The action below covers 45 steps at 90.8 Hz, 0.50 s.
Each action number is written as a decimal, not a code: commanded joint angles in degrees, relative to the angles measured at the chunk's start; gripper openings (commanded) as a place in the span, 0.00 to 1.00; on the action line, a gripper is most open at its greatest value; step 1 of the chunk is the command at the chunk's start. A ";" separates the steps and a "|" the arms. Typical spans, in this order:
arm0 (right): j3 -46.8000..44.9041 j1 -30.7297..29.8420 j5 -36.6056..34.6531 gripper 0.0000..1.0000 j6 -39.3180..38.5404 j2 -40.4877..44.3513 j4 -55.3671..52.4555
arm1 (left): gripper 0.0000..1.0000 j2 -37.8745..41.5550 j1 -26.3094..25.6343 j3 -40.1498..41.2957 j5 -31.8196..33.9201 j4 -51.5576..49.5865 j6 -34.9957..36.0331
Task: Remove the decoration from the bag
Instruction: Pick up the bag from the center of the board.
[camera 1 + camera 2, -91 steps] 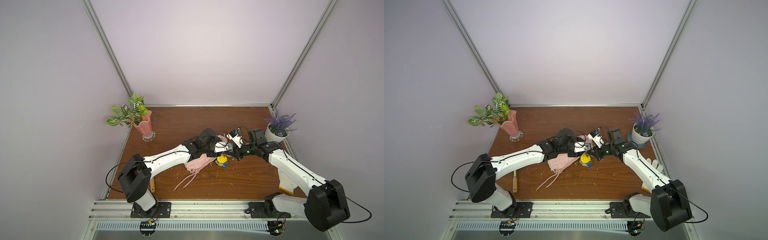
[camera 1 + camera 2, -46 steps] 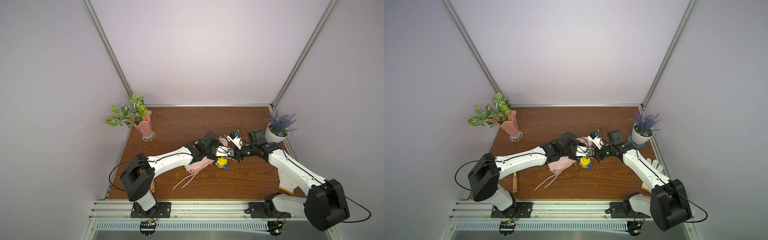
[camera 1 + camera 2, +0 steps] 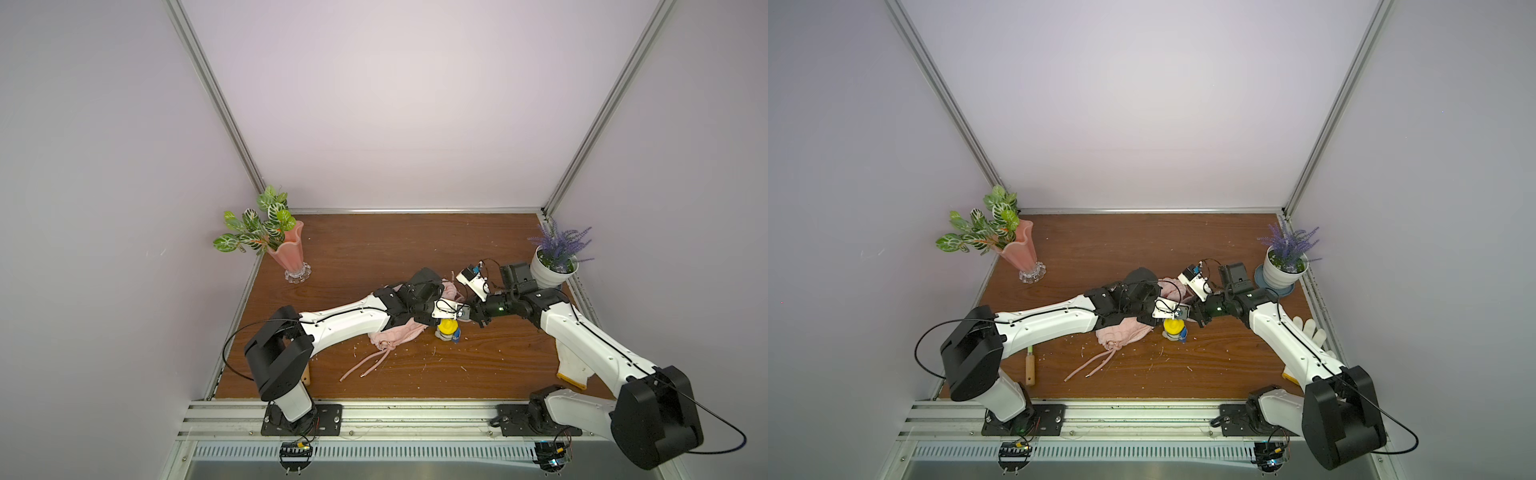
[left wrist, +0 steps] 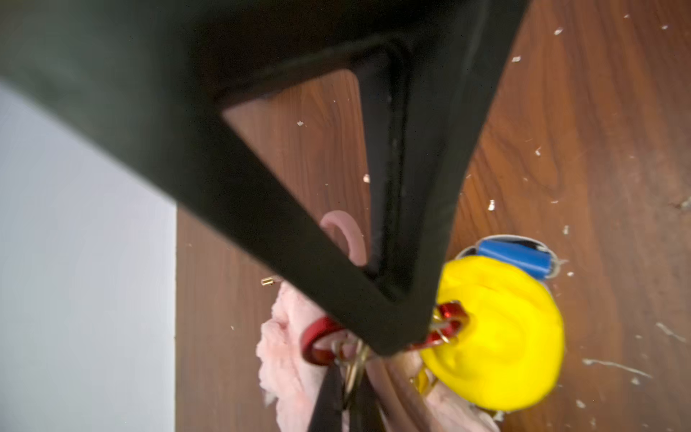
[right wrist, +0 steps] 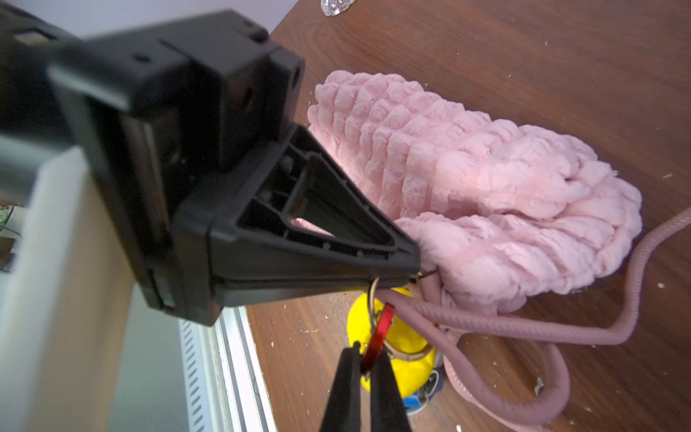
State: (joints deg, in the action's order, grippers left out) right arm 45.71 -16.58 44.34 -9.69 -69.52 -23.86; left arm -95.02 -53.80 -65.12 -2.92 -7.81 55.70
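Observation:
The decoration [image 3: 448,329] [image 3: 1174,328], a small plush with a yellow hat [image 4: 497,336] and a blue piece, rests on the wooden table beside the pink quilted bag [image 3: 399,334] [image 5: 467,179]. A red clip [image 5: 379,333] and a gold ring [image 5: 374,295] join it to the bag's cords. My left gripper [image 4: 351,377] [image 3: 454,316] is shut on the gold ring. My right gripper [image 5: 364,368] [image 3: 1196,318] is shut on the red clip. The two grippers meet tip to tip just above the decoration.
A pink vase with leaves [image 3: 286,257] stands at the back left and a white pot of lavender [image 3: 555,266] at the back right. A white glove [image 3: 1310,328] lies under the right arm. A wood-handled tool [image 3: 1030,368] lies front left. Pink cords [image 3: 365,365] trail forward.
My left gripper has moved right to the decoration and closed on the gold ring. The right gripper has stayed shut on the red clip.

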 commanded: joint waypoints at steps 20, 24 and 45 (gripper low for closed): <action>-2.11 1.52 1.61 0.05 -0.34 2.87 4.69 | 0.00 -1.83 -0.66 -5.53 2.50 -5.73 -4.61; -2.55 1.71 1.06 0.15 0.02 3.04 5.88 | 0.00 -1.69 -0.61 -5.89 2.52 -6.05 -5.61; -4.31 2.23 0.10 0.24 3.62 3.57 14.23 | 0.00 -2.05 -0.09 -10.13 1.15 -9.26 -11.43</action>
State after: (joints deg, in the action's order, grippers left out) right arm 42.04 -14.57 44.27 -8.23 -67.33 -16.29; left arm -96.62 -54.04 -72.20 -1.26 -14.72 48.36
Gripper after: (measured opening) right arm 0.233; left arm 0.051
